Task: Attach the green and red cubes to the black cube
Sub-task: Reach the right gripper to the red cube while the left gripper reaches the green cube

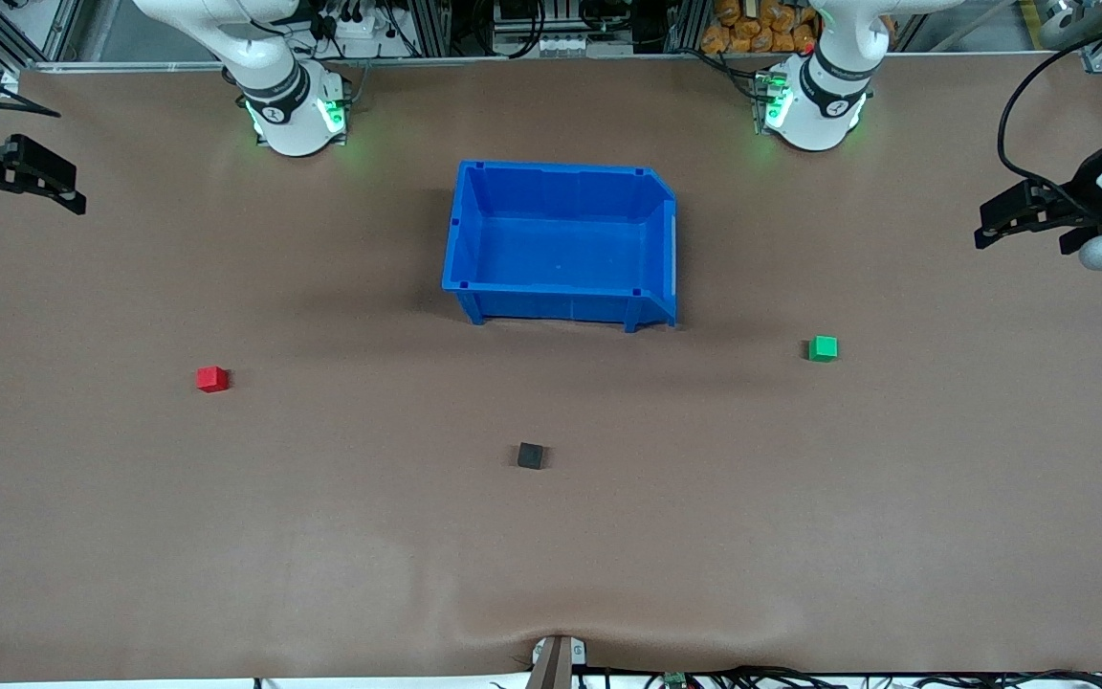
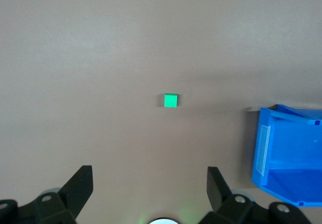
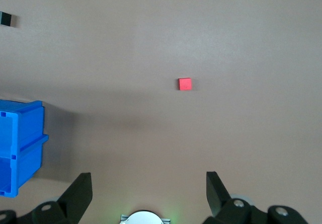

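The black cube (image 1: 531, 455) sits on the brown table, nearer to the front camera than the blue bin; it also shows at the edge of the right wrist view (image 3: 5, 18). The red cube (image 1: 212, 379) (image 3: 185, 84) lies toward the right arm's end. The green cube (image 1: 824, 348) (image 2: 170, 100) lies toward the left arm's end. My left gripper (image 1: 986, 222) (image 2: 150, 172) is open and empty, held high over its end of the table. My right gripper (image 1: 68, 187) (image 3: 148, 176) is open and empty, held high over its end.
An empty blue bin (image 1: 460, 239) stands mid-table, farther from the front camera than the cubes; it shows in the left wrist view (image 2: 264, 148) and the right wrist view (image 3: 22, 133). A small fixture (image 1: 556, 660) sits at the table's front edge.
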`<state>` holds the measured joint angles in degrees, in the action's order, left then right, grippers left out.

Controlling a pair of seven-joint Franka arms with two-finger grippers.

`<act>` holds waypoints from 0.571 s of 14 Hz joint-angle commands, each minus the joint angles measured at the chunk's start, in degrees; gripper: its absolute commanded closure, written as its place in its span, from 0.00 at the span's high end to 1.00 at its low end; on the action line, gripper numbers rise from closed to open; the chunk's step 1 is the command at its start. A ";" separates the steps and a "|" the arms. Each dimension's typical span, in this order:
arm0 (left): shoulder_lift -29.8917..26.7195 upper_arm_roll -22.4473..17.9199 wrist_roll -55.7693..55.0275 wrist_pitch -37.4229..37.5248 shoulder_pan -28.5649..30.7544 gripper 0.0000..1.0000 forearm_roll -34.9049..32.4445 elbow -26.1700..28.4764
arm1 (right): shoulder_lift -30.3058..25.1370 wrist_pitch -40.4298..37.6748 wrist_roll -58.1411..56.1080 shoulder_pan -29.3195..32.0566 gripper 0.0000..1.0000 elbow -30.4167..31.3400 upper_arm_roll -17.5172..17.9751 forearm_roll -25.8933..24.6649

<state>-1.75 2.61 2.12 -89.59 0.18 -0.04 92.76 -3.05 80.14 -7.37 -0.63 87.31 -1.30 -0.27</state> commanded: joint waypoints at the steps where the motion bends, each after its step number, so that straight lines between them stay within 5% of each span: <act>1: 0.52 0.29 0.78 1.44 0.17 1.00 -0.05 -1.35 | 0.50 -0.51 -0.36 -0.51 1.00 -1.09 -0.28 -0.43; 8: 4.29 0.29 -7.45 1.44 0.00 1.00 -0.05 -1.26 | 1.38 -0.69 -0.89 -0.16 1.00 -1.18 -0.28 -0.52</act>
<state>0.37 2.64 -1.83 -89.29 0.20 -0.04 92.80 -2.68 80.11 -7.38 -0.63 87.31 -1.31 -0.27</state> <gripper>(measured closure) 0.000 0.000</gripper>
